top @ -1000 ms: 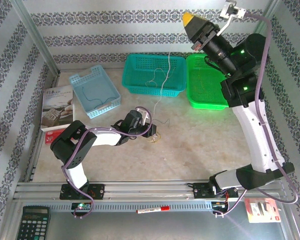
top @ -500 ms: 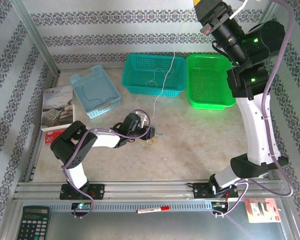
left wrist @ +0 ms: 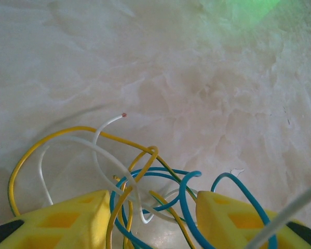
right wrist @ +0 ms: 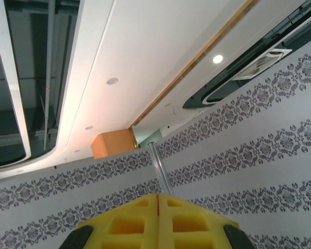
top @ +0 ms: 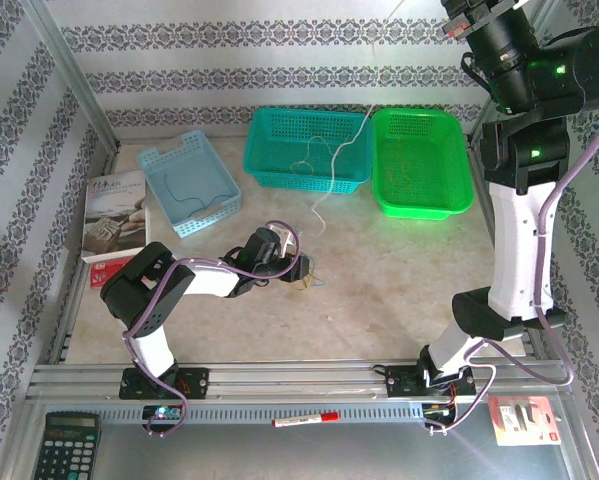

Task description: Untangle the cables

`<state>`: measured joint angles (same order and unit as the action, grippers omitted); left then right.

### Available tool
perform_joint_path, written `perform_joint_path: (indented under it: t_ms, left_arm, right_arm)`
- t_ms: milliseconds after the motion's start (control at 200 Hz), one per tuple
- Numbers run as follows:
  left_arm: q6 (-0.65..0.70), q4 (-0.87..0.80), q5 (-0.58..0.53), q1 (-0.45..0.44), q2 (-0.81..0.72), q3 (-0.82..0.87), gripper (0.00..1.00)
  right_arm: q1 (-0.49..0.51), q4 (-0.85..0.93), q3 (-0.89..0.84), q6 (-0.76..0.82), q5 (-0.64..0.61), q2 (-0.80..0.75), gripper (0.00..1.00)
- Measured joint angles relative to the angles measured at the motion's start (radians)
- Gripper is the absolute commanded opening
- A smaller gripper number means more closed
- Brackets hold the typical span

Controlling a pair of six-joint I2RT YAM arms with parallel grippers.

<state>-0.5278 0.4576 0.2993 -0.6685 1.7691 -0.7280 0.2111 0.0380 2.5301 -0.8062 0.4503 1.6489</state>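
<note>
Top view: the white cable (top: 322, 203) runs up from the table (top: 399, 290) past the teal basket (top: 279, 165); the left gripper (top: 305, 272) sits low. Left wrist: jaws spread, blue, yellow and white cables (left wrist: 145, 176) looped loosely between them. Right wrist: right gripper (right wrist: 158, 218) pressed together, presumably pinching that strand. Strand extraction is in hand; next, pin the clump and draw the strand clear.

Marbled table (top: 399, 280) with blue basket (top: 191, 183), teal basket (top: 307, 150), green basket (top: 419, 163), booklet (top: 117, 215), tangled cables (top: 306, 279).
</note>
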Motion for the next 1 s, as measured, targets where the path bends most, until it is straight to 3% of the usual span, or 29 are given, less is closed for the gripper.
perform_joint_path:
  t_ms: [465,999]
  left_arm:
    - [-0.008,0.007,0.0,0.0,0.0,0.016,0.53]
    - [-0.019,0.027,0.004,0.0,0.0,0.018,0.65]
  right_arm:
    - [-0.082,0.018,0.158,-0.036,-0.027,0.071,0.0]
    - [-0.154,0.018,0.166,-0.005,-0.078,0.027,0.0]
